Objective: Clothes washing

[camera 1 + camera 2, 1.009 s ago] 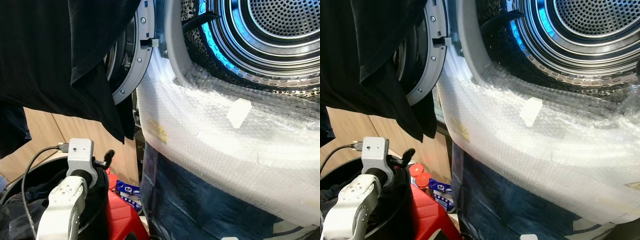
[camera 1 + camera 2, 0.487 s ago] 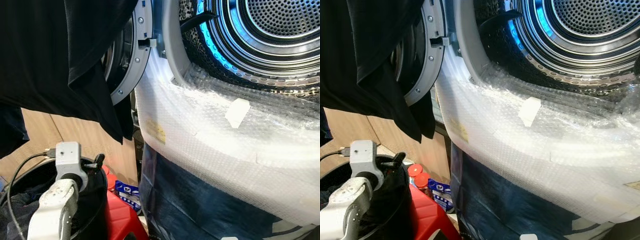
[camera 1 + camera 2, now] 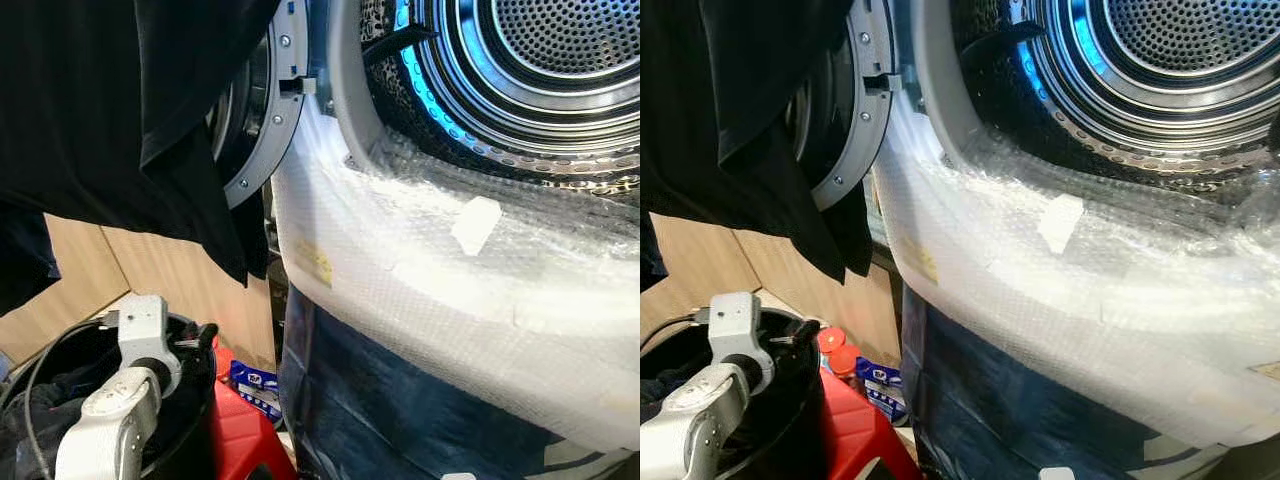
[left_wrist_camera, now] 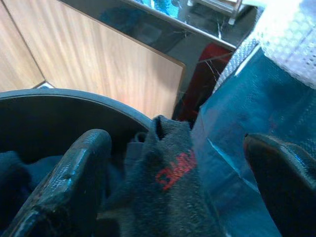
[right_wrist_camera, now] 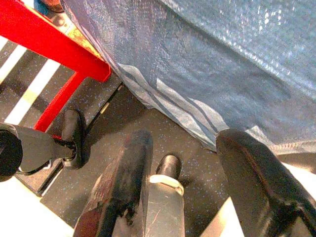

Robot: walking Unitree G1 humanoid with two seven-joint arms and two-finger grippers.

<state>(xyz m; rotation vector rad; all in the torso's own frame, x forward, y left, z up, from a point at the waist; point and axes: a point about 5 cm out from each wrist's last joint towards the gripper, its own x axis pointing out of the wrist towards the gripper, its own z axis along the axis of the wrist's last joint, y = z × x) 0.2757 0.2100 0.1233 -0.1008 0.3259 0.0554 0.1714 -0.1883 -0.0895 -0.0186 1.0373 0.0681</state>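
Left gripper (image 4: 177, 163), fingers spread wide, hovers over a dark sock (image 4: 170, 187) (red lettering) in the black basket (image 4: 59, 106); right gripper (image 5: 197, 187) hangs open

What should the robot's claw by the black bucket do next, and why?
Probably close the left claw on the dark grey sock with red lettering. The sock sits between its open black fingers, at the rim of the round black laundry bucket. The silver washing machine drum stands open above, ready for clothes.
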